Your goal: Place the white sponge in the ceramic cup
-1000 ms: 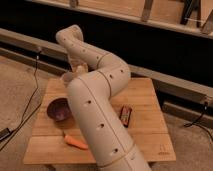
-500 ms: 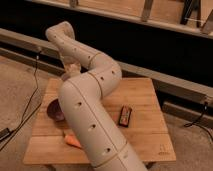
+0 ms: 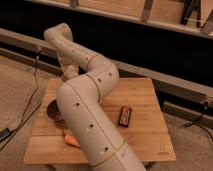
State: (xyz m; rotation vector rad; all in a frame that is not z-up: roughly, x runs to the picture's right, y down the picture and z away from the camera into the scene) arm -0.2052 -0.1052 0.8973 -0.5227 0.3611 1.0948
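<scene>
My gripper (image 3: 70, 76) hangs down from the wrist over the far left part of the wooden table (image 3: 145, 92), partly behind my own forearm. The white sponge does not show; I cannot tell whether the gripper holds it. The ceramic cup does not show either; the place under the gripper is hidden by the arm.
A dark purple bowl (image 3: 53, 111) sits at the table's left, half hidden by my arm. An orange object (image 3: 70, 141) lies at the front left. A dark packet with orange-red marks (image 3: 125, 116) lies right of centre. A dark wall and a ledge run behind the table.
My arm has swung left and towards the camera, covering more of the purple bowl and the spot where a whitish object showed at the far left.
</scene>
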